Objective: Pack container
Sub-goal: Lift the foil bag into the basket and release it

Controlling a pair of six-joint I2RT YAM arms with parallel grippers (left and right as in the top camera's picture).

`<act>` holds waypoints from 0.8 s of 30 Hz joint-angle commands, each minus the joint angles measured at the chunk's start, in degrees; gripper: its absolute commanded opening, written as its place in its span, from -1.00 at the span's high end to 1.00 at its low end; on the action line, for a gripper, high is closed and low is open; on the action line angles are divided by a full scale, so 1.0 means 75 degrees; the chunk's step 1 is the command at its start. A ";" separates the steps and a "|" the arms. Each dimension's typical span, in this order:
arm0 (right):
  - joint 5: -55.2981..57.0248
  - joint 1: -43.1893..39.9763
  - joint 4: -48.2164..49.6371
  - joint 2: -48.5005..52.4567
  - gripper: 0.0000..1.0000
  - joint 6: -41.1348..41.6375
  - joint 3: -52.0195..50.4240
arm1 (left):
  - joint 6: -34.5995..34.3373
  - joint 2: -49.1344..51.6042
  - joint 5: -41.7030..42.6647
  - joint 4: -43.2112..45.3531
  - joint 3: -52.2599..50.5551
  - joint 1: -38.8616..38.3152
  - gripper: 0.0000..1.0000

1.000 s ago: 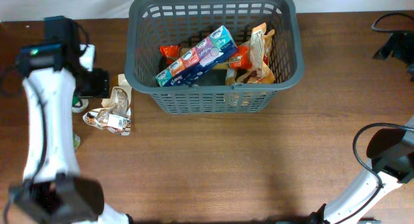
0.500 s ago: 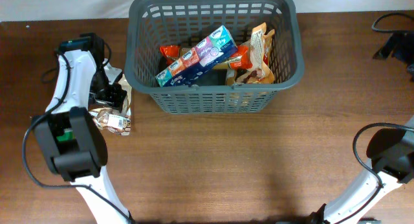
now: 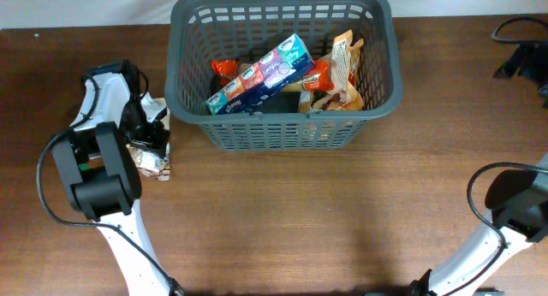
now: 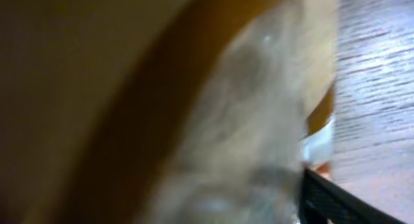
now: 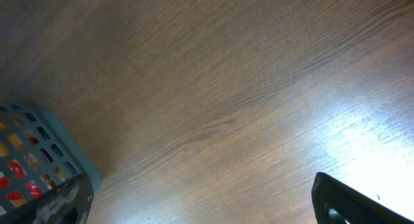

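The dark grey lattice basket (image 3: 281, 125) stands at the back centre and holds a long blue box (image 3: 261, 74), red packets and a tan snack bag (image 3: 342, 69). Its corner shows in the right wrist view (image 5: 39, 166). My left gripper (image 3: 144, 129) is low over loose snack packets (image 3: 154, 163) left of the basket. In the left wrist view a blurred tan packet (image 4: 246, 120) fills the frame, with one black finger (image 4: 336, 201) at lower right; the jaws look open. My right gripper (image 5: 194, 214) is open and empty above bare table.
The right arm's base (image 3: 514, 215) stands at the table's front edge. My right gripper and its cable hang over the back right. The wooden table (image 3: 325, 219) stretches in front of the basket.
My left arm has swung in from the far left and come down onto the packets beside the basket. The packets have shifted slightly. The right arm has not moved.
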 commanded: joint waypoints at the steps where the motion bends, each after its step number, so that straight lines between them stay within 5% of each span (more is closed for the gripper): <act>1: -0.0067 -0.0015 -0.0047 0.0026 -0.98 0.0038 0.0006 | 0.0122 0.0286 0.0525 -0.0093 -0.0041 0.0041 -0.25; 4: -0.0067 -0.0015 -0.0044 0.0026 -0.98 0.0038 0.0006 | 0.0117 0.0286 0.0752 -0.0271 -0.0003 -0.0009 0.72; 7: -0.0070 -0.0015 -0.0047 0.0026 -0.98 0.0038 0.0006 | 0.0117 0.0283 0.1046 -0.0580 0.0265 -0.0105 0.95; 14: -0.0070 -0.0015 -0.0047 0.0026 -0.98 0.0038 0.0006 | 0.0058 0.0204 0.1253 -0.2072 0.2285 -0.0405 0.96; 24: -0.0070 -0.0015 -0.0047 0.0026 -0.98 0.0038 0.0006 | -0.0294 -0.0653 -0.0015 -0.3077 0.7411 -0.0455 0.96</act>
